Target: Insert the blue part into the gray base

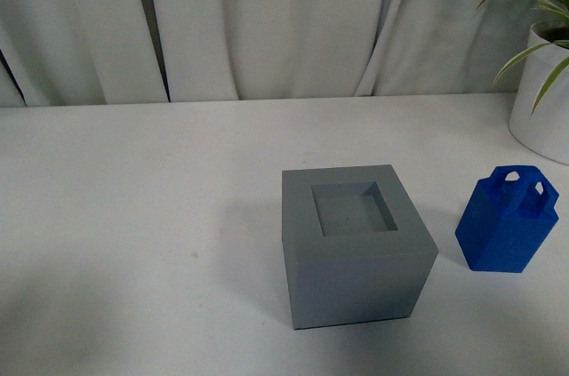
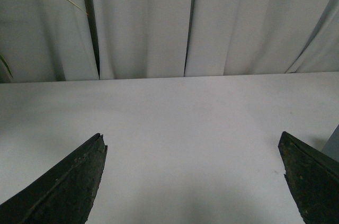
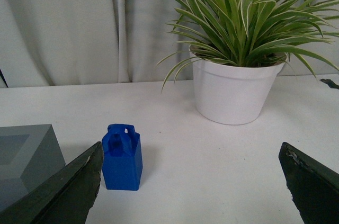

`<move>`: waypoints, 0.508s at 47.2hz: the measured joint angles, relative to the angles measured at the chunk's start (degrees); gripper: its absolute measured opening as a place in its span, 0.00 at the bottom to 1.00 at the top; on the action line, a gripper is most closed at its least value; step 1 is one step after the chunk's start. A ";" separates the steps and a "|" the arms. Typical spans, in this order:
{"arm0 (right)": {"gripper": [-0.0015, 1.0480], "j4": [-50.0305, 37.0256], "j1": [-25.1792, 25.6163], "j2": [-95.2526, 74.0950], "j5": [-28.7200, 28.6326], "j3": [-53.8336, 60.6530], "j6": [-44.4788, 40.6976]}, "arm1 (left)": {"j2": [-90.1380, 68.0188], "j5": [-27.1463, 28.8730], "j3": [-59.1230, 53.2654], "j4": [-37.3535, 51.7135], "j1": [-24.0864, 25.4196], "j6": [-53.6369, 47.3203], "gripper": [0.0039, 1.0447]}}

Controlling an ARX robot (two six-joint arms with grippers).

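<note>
While the blue part [image 1: 507, 220] is standing upright on the table [image 1: 133, 216], near the gray base [image 1: 356, 247] on its right, the right gripper [image 3: 190, 150] (the nearer one) is hanging wide open and empty, the part lying ahead of its jaws; the left gripper [image 2: 192, 136] is gaping empty too.

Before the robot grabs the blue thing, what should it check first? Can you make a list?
1. Blue part standing upright: ok.
2. Pocket in gray base empty and facing up: ok.
3. Right claw open, nothing in it: ok.
4. Left claw open, nothing in it: ok.
5. Blue part apart from the plant pot: ok.
6. Blue part small enough for the pocket: cannot tell.
</note>
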State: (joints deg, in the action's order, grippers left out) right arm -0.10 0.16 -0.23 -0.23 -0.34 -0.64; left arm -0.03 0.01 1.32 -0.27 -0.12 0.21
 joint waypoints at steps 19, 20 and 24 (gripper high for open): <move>0.93 3.67 -1.66 -21.81 -1.73 -11.04 -2.69 | 0.00 0.00 0.00 0.00 0.00 0.00 0.94; 0.93 2.78 -1.25 -23.65 -3.41 -12.15 -2.78 | 0.00 0.00 0.00 0.00 0.00 0.00 0.94; 0.93 1.27 -0.35 -29.73 -7.80 -15.98 -3.85 | 0.00 0.00 0.00 0.00 0.00 0.00 0.94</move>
State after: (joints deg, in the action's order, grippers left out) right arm 1.17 -0.19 -29.95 -8.03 -16.32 -4.49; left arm -0.03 0.01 1.32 -0.27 -0.12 0.21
